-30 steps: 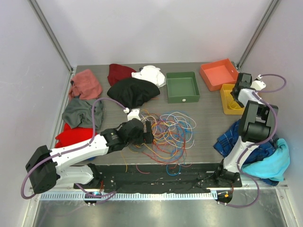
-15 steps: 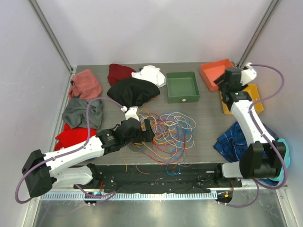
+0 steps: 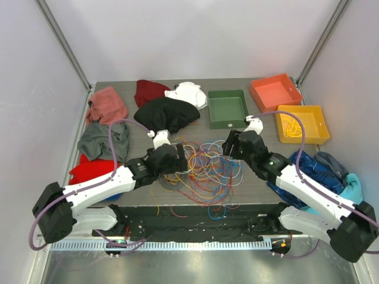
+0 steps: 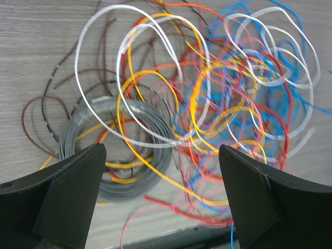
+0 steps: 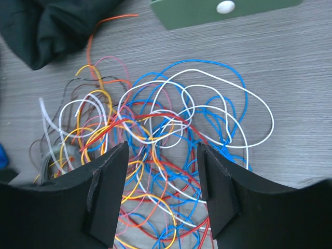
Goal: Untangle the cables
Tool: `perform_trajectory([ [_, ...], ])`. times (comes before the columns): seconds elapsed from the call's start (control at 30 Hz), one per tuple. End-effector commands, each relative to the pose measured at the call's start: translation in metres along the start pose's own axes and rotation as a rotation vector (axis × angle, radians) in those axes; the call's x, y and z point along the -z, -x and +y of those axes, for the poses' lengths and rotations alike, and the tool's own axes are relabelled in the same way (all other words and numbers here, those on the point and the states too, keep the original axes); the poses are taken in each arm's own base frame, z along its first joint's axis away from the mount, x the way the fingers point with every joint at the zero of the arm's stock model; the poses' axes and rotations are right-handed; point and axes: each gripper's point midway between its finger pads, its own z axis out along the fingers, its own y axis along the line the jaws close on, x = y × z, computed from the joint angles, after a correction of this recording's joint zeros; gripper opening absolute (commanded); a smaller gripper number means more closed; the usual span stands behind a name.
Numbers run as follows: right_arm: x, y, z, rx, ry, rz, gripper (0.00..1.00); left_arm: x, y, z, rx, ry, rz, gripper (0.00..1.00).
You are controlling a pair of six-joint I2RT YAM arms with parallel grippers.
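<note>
left arm: stretched low toward centre, left tool [image 3: 185, 161] jaws wide apart over cables [image 3: 210, 164] | right arm: angled in opposite, right tool [image 3: 228, 147] jaws apart | cables: tangled, middle of counter [image 3: 260, 127]

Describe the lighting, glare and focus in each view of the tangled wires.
Top external: soft, even light; the tangle of thin coloured cables is sharp; glare on the shiny metal sheet below the arms' bases. Left wrist: cables mostly crisp; black fingers of the open left gripper dark and soft-edged. Right wrist: the same; fingers of the right gripper near-silhouettes, faint shadows under wires.
</note>
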Motion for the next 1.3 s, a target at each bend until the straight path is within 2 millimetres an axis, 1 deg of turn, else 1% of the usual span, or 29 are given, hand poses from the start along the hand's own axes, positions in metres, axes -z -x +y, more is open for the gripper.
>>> perform_trajectory([
  [0.0, 0.017, 0.011, 0.013, -0.005, 0.083, -0.093, 0.62, -0.024, 0.030, -0.014, 0.132, -0.016, -0.063, 0.93],
  [0.03, 0.017, 0.005, 0.010, -0.001, 0.082, -0.087, 0.62, -0.036, 0.027, -0.014, 0.151, -0.003, -0.048, 0.88],
  [0.1, 0.024, 0.006, 0.009, -0.006, 0.097, -0.102, 0.62, -0.048, 0.040, -0.023, 0.187, -0.008, -0.075, 0.84],
  [0.13, 0.026, 0.004, 0.007, -0.007, 0.101, -0.101, 0.61, -0.061, 0.035, -0.022, 0.183, 0.017, -0.060, 0.81],
  [0.17, 0.031, 0.007, 0.007, -0.014, 0.117, -0.117, 0.61, -0.065, 0.046, -0.030, 0.193, 0.010, -0.077, 0.80],
  [0.2, 0.034, 0.008, 0.006, -0.014, 0.121, -0.123, 0.61, -0.070, 0.050, -0.035, 0.198, 0.004, -0.085, 0.79],
  [0.3, 0.042, 0.009, 0.001, -0.012, 0.122, -0.141, 0.61, -0.090, 0.052, -0.038, 0.204, 0.029, -0.075, 0.76],
  [0.4, 0.047, 0.011, -0.002, -0.010, 0.121, -0.151, 0.61, -0.103, 0.051, -0.034, 0.230, 0.053, -0.062, 0.69],
  [0.43, 0.048, 0.011, -0.002, -0.010, 0.124, -0.153, 0.61, -0.106, 0.049, -0.031, 0.233, 0.062, -0.057, 0.61],
  [0.5, 0.048, 0.011, -0.003, -0.008, 0.122, -0.152, 0.61, -0.108, 0.047, -0.025, 0.248, 0.079, -0.051, 0.51],
  [0.53, 0.048, 0.009, -0.004, -0.005, 0.118, -0.148, 0.61, -0.106, 0.047, -0.022, 0.249, 0.085, -0.053, 0.40],
  [0.57, 0.048, 0.009, -0.004, -0.007, 0.119, -0.149, 0.61, -0.105, 0.047, -0.017, 0.246, 0.102, -0.063, 0.33],
  [0.6, 0.047, 0.009, -0.004, -0.008, 0.116, -0.150, 0.61, -0.098, 0.053, -0.018, 0.244, 0.090, -0.079, 0.26],
  [0.63, 0.047, 0.008, -0.004, -0.009, 0.115, -0.148, 0.61, -0.093, 0.057, -0.017, 0.238, 0.089, -0.092, 0.13],
  [0.67, 0.047, 0.008, -0.004, -0.012, 0.118, -0.148, 0.60, -0.088, 0.059, -0.013, 0.227, 0.102, -0.095, 0.08],
  [0.7, 0.046, 0.009, -0.002, -0.015, 0.124, -0.151, 0.60, -0.073, 0.074, -0.015, 0.214, 0.087, -0.139, 0.01],
  [0.8, 0.047, 0.014, 0.002, -0.010, 0.139, -0.165, 0.60, -0.045, 0.098, -0.014, 0.185, 0.077, -0.208, 0.00],
  [0.83, 0.047, 0.014, 0.002, -0.006, 0.141, -0.166, 0.60, -0.023, 0.114, -0.018, 0.169, 0.039, -0.248, 0.00],
  [0.87, 0.047, 0.015, 0.004, -0.001, 0.148, -0.163, 0.59, -0.010, 0.128, -0.024, 0.169, 0.012, -0.280, 0.00],
  [0.9, 0.047, 0.013, 0.011, 0.010, 0.182, -0.150, 0.59, 0.002, 0.135, -0.029, 0.159, -0.013, -0.286, 0.00],
  [0.93, 0.049, 0.014, 0.017, 0.034, 0.209, -0.143, 0.60, 0.028, 0.159, -0.044, 0.144, -0.078, -0.334, 0.00],
  [0.97, 0.048, 0.011, 0.023, 0.054, 0.235, -0.123, 0.61, 0.039, 0.170, -0.052, 0.136, -0.110, -0.351, 0.00],
  [1.0, 0.055, 0.010, 0.042, 0.080, 0.340, -0.096, 0.62, 0.049, 0.174, -0.059, 0.112, -0.137, -0.334, 0.00],
  [1.03, 0.058, 0.010, 0.049, 0.094, 0.378, -0.093, 0.62, 0.069, 0.198, -0.076, 0.099, -0.188, -0.373, 0.00],
  [1.1, 0.068, 0.017, 0.063, 0.089, 0.452, -0.111, 0.63, 0.083, 0.208, -0.090, 0.063, -0.222, -0.363, 0.00],
  [1.13, 0.071, 0.019, 0.067, 0.089, 0.470, -0.121, 0.63, 0.104, 0.226, -0.108, 0.062, -0.284, -0.388, 0.00],
  [1.2, 0.080, 0.029, 0.072, 0.086, 0.495, -0.149, 0.63, 0.111, 0.233, -0.122, 0.005, -0.304, -0.381, 0.00],
  [1.23, 0.083, 0.030, 0.075, 0.094, 0.510, -0.149, 0.63, 0.134, 0.250, -0.139, -0.002, -0.352, -0.420, 0.00],
  [1.27, 0.086, 0.032, 0.076, 0.100, 0.516, -0.156, 0.64, 0.134, 0.253, -0.146, -0.035, -0.353, -0.421, 0.00],
])
